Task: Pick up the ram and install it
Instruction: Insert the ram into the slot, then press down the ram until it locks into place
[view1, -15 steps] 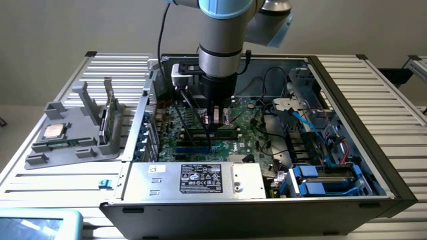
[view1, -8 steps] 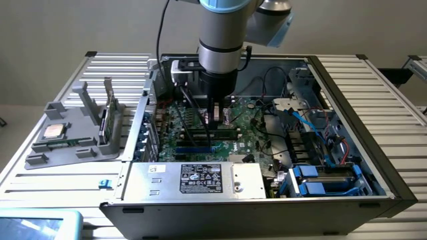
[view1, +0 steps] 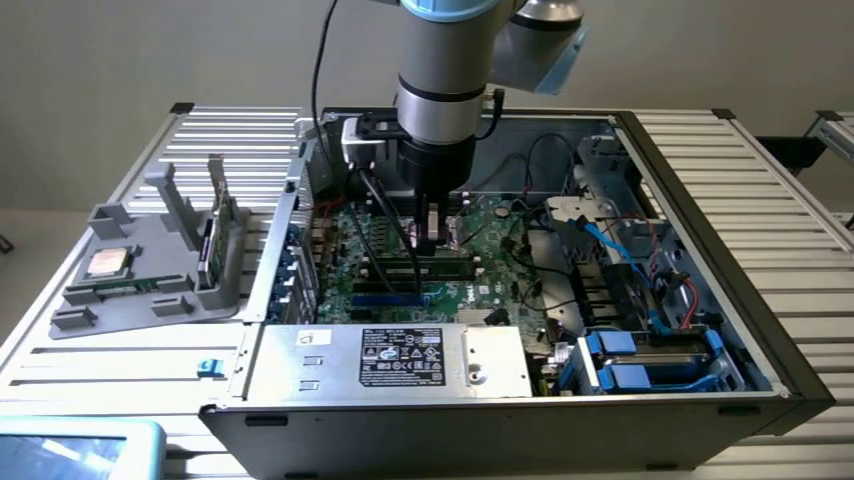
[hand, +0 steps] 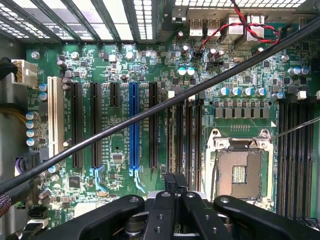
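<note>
On the slatted counter (view1: 747, 180), the closed end effector (hand: 174, 184) pinches the upright ram (hand: 174, 145), its long axis along the motherboard's memory slots (hand: 192, 140) directly beneath.

We see a green motherboard (hand: 125, 70) with one blue slot (hand: 133, 125) among black ones, a black gripper (hand: 176, 184), and a grey holder (view1: 160, 270).

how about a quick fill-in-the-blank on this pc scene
1. The gripper is over the motherboard with its jaws ____.
2. Among the black expansion slots, one long slot is ____.
3. The silver processor chip lies in the grey holder at the exterior view's ____.
Missing words: shut; blue; left.
</note>
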